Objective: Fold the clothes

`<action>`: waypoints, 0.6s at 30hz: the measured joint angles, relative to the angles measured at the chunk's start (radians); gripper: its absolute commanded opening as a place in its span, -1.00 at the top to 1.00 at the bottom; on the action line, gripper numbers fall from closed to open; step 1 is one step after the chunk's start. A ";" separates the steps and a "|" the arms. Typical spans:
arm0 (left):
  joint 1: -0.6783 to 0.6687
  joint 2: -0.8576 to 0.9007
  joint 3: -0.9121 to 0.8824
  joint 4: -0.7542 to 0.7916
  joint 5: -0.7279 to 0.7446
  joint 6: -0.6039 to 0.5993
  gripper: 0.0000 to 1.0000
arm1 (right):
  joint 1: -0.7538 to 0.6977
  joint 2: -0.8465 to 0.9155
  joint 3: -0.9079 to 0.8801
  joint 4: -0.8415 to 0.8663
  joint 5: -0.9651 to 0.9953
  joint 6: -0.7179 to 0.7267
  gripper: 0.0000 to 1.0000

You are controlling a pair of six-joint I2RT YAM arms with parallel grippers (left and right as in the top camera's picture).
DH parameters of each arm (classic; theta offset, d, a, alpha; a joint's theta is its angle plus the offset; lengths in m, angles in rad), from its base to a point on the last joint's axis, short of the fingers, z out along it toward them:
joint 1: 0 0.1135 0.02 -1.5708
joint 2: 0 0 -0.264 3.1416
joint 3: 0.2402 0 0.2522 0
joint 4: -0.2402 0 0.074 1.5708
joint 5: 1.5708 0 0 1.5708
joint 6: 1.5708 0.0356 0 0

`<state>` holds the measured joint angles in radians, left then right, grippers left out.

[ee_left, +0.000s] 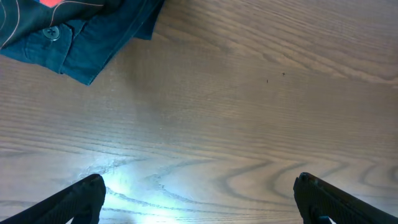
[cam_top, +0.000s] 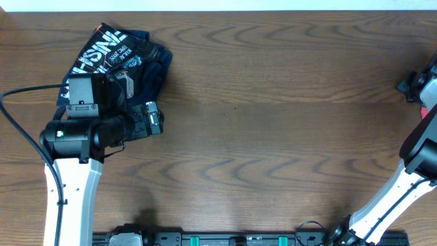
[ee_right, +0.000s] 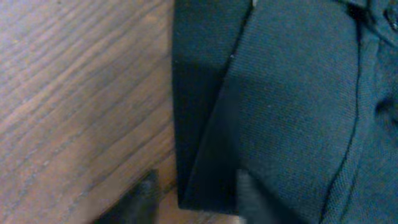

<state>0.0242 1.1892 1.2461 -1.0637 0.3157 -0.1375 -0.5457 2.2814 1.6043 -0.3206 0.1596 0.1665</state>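
Straddling black garment [ee_right: 298, 93] — right fingers [ee_right: 140, 200], cropped.

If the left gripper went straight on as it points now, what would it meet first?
Likely the bare table; the navy garment lies off to the upper left of its line, depth unclear.

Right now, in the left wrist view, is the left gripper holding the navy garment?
No: the left gripper is wide open over bare table, and the navy garment lies apart from it in the view's top left corner.
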 measured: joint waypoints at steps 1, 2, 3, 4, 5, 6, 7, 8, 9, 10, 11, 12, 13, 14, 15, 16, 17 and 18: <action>0.000 0.000 0.000 0.000 0.000 0.000 -0.96 | 0.000 0.000 0.001 -0.004 0.007 0.001 0.98; 0.000 0.000 0.000 0.000 0.000 0.000 -0.96 | 0.000 0.000 0.003 -0.011 0.018 0.003 0.98; 0.000 0.000 0.000 0.000 0.000 0.000 -0.96 | 0.000 0.000 0.004 -0.012 0.016 -0.003 0.98; 0.000 0.000 0.000 0.000 0.000 0.000 -0.96 | 0.000 0.000 0.009 -0.020 0.018 -0.004 0.98; 0.000 0.000 0.000 0.000 0.000 0.000 -0.96 | 0.000 0.000 0.013 -0.029 0.021 -0.008 0.98; 0.000 0.000 0.000 0.000 0.000 0.000 -0.96 | 0.000 0.000 0.019 -0.043 0.021 -0.014 0.98; 0.000 0.000 0.000 0.000 0.000 0.000 -0.96 | 0.000 -0.002 0.024 -0.058 0.021 -0.019 0.98; 0.000 0.000 0.000 0.000 0.000 0.000 -0.96 | 0.002 -0.006 0.028 -0.072 0.021 -0.021 0.98; 0.000 0.000 0.000 -0.001 0.000 0.000 -0.96 | 0.004 -0.014 0.035 -0.086 0.021 -0.023 0.98; 0.000 0.000 0.000 -0.001 0.000 0.000 -0.96 | 0.007 -0.024 0.037 -0.096 0.021 -0.024 0.98; 0.000 0.000 0.000 -0.001 0.000 0.000 -0.96 | 0.011 -0.040 0.039 -0.105 0.020 -0.027 0.98; 0.000 0.000 0.000 -0.001 0.000 0.000 -0.96 | 0.014 -0.065 0.041 -0.114 0.016 -0.027 0.98; 0.000 0.000 0.000 -0.002 0.000 0.000 -0.96 | 0.021 -0.096 0.044 -0.123 0.011 -0.027 0.98; 0.000 0.000 0.000 -0.002 0.000 0.000 -0.96 | 0.027 -0.128 0.045 -0.132 0.003 -0.027 0.98; 0.000 0.000 0.000 -0.002 0.000 0.000 -0.96 | 0.034 -0.168 0.047 -0.139 -0.010 -0.027 0.98; 0.000 0.000 0.000 -0.002 0.000 0.000 -0.96 | 0.043 -0.206 0.049 -0.147 -0.022 -0.027 0.98; 0.000 0.000 0.000 -0.002 0.000 0.000 -0.96 | 0.055 -0.250 0.053 -0.156 -0.037 -0.027 0.98; 0.000 0.000 0.000 -0.002 0.000 0.000 -0.96 | 0.071 -0.293 0.059 -0.169 -0.050 -0.027 0.98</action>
<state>0.0242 1.1892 1.2461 -1.0657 0.3161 -0.1379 -0.4744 1.9884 1.6634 -0.4900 0.1101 0.1398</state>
